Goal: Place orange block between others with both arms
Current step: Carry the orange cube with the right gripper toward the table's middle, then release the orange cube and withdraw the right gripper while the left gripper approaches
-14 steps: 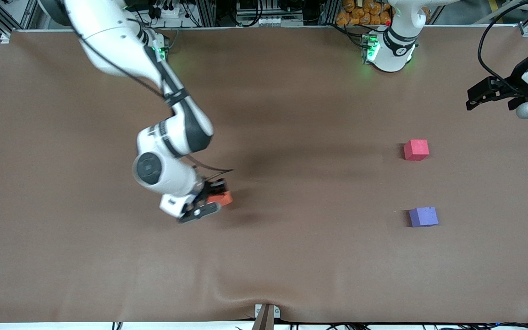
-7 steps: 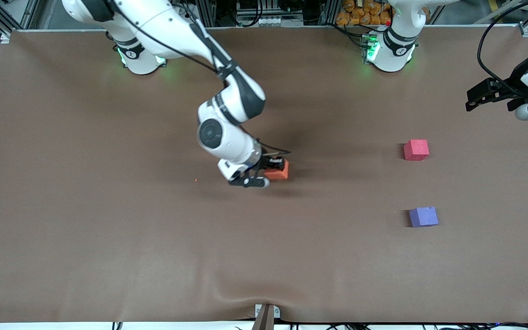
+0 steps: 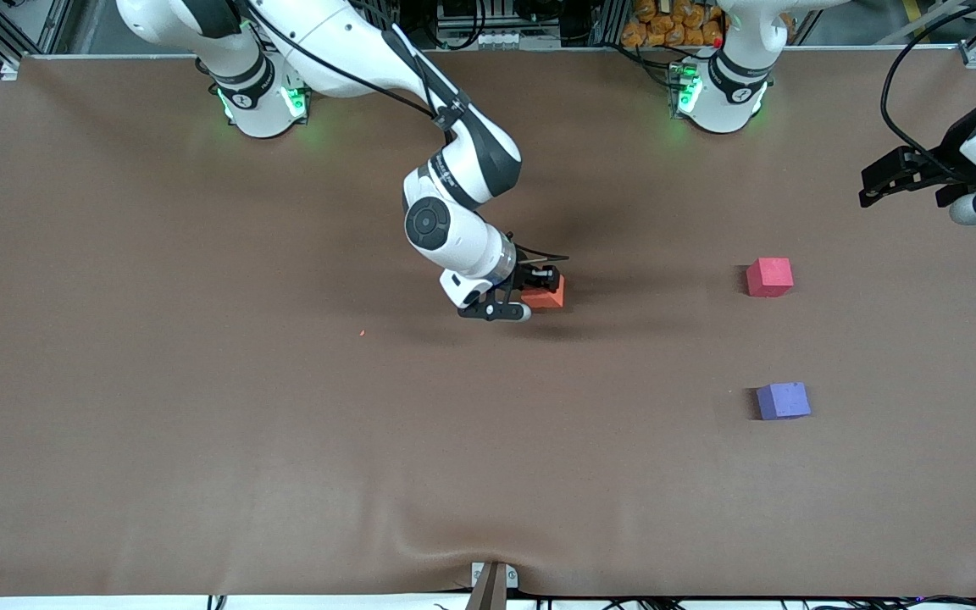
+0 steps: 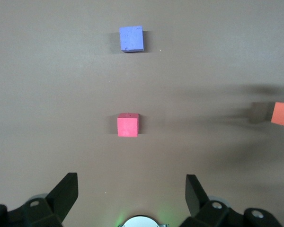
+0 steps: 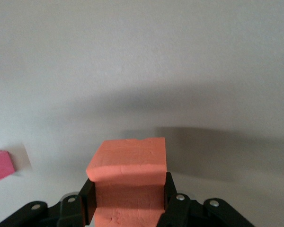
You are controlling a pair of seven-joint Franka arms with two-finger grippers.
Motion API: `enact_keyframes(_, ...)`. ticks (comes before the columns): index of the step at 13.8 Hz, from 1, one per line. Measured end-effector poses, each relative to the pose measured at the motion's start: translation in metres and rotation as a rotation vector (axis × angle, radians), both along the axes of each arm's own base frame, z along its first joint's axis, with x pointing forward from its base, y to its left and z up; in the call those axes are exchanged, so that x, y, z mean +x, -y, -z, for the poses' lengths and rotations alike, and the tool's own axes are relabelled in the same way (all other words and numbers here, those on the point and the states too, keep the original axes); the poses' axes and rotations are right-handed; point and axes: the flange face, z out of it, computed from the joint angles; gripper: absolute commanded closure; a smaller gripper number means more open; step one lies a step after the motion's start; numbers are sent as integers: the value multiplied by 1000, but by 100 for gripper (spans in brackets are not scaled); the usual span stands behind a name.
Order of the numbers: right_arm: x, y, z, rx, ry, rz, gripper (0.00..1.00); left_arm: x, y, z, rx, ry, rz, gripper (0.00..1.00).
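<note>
One small orange block (image 5: pixel 128 177) sits pinched between the two black fingers (image 5: pixel 173 208) of the right gripper (image 3: pixel 536 292), low over the middle of the brown table (image 3: pixel 200 424). It looks like soft foam, so it is probably very light and a bit squishy, and it should not break if it drops. Its flat sides look dull, not slippery, so they are good places to hold. The fingers press on two sides that face each other, and that looks like a good grip; squeezing too hard could dent it. Toward the left arm's end of the table sit the other two blocks, well apart from the orange one. The pinkish-red block (image 3: pixel 769 276) is farther from the front camera, and the bluish-purple block (image 3: pixel 783 400) is nearer, with a bare gap between them where the orange block should go. The left gripper (image 3: pixel 899 174) waits over the table's edge at that end with its fingers spread wide and nothing in them.
</note>
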Motion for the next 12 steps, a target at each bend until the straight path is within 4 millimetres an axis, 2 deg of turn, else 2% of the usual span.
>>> enact_keyframes(1, 0, -1, 6, 0, 15, 8, 33, 0, 0, 1, 0, 0, 0, 0)
enact_keyframes(2, -1, -2, 12, -4, 21, 11, 14, 0, 0, 1, 0, -1, 0, 0)
enact_keyframes(3, -1, -2, 16, -7, 23, 13, 0, 0, 0, 1, 0, -2, 0, 0)
enact_keyframes(5, 1, -3, 15, -4, 30, 15, 0, 0, 0, 2, 0, -4, 0, 0)
enact_keyframes(8, 13, 1, -1, 6, 40, 19, 0, 0, 0, 4, 0, -6, 0, 0)
enact_keyframes(10, 25, 14, -21, -7, 3, 2, 0, 0, 0, 4, 0, -7, 0, 0)
enact_keyframes(12, 44, 41, -56, -61, -13, -51, 0, 3, 1, 8, -1, -10, 3, 0)
